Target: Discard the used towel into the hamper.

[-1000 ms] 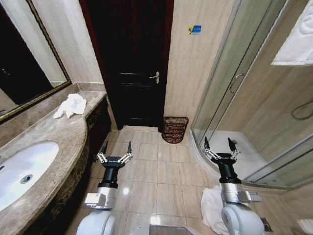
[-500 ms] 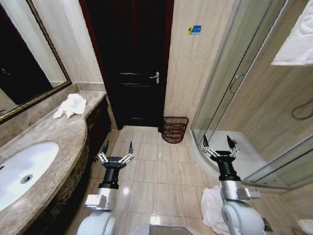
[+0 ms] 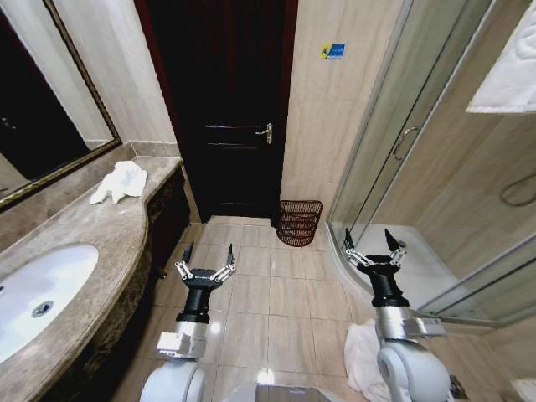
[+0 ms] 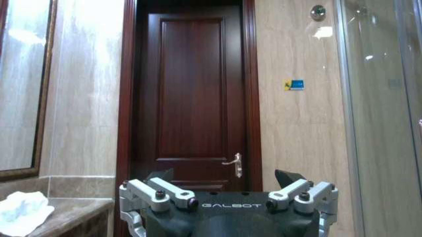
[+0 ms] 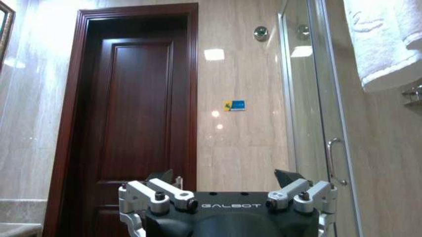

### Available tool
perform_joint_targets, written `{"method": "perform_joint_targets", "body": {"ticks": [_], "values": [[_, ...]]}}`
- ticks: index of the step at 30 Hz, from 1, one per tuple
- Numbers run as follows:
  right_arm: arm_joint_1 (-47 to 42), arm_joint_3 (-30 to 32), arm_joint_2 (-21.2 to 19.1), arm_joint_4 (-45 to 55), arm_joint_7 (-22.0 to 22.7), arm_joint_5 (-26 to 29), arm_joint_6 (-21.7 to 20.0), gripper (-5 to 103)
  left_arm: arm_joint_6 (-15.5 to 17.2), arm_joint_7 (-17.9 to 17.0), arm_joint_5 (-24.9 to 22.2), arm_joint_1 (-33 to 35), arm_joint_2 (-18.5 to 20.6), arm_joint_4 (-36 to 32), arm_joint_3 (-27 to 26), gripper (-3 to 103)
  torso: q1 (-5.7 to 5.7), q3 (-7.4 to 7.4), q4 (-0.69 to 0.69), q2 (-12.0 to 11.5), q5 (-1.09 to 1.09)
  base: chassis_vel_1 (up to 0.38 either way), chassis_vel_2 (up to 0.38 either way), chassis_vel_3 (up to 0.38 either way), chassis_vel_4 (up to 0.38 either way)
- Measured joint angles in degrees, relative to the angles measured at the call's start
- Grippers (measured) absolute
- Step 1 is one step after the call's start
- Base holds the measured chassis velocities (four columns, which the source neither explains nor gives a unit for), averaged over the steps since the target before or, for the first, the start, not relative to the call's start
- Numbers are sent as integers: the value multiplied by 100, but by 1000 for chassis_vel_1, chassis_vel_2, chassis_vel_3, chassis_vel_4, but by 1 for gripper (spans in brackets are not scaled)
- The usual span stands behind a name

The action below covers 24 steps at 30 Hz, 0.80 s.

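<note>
Both grippers hang over the tiled floor with fingers spread wide, grasping nothing — the left gripper (image 3: 208, 254) beside the vanity counter (image 3: 92, 226), the right gripper (image 3: 370, 243) near the shower door (image 3: 394, 142). The crumpled white towel (image 3: 120, 180) lies on the counter's far end; the hamper (image 3: 299, 222) stands on the floor beside the dark door (image 3: 222, 109) — well apart from both

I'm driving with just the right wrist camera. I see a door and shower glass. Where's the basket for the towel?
Observer: The hamper stands on the floor, against the wall to the right of the door.
Operator: Is there a towel anywhere?
Observer: A crumpled white towel lies on the counter, on the robot's left.
Operator: Is the other hand holding anything?
Observer: No, the left gripper is open and empty, above the floor tiles.
</note>
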Motion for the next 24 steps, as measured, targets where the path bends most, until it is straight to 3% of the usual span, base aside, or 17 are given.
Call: {"method": "perform_joint_targets", "body": {"ticks": [8, 10, 13, 16, 24], "values": [[-20, 82, -75, 6, 22, 34, -43, 100, 2, 60, -147, -111, 0, 199, 11, 101, 0, 0, -2, 0, -1, -110, 106, 97, -98], [41, 108, -82, 65, 34, 77, -153, 100, 67, 84, -226, -103, 0, 193, 2, 95, 1, 0, 0, 0, 0, -101, 115, 107, -107], [78, 71, -69, 41, 29, 81, -147, 100, 78, 90, -223, -96, 0, 175, -61, 101, 1, 0, -1, 0, -2, -102, 122, 107, -103], [141, 11, -37, -56, 2, 70, -108, 100, 106, 95, -212, 37, 0, 3, -98, 96, 1, 0, 0, 0, 2, -93, 105, 101, -117], [385, 153, -191, -167, 25, 222, -213, 100, 169, 99, -304, 23, 0, -15, -169, 100, 0, 0, 0, 0, -2, -120, 121, 123, -130]]}}
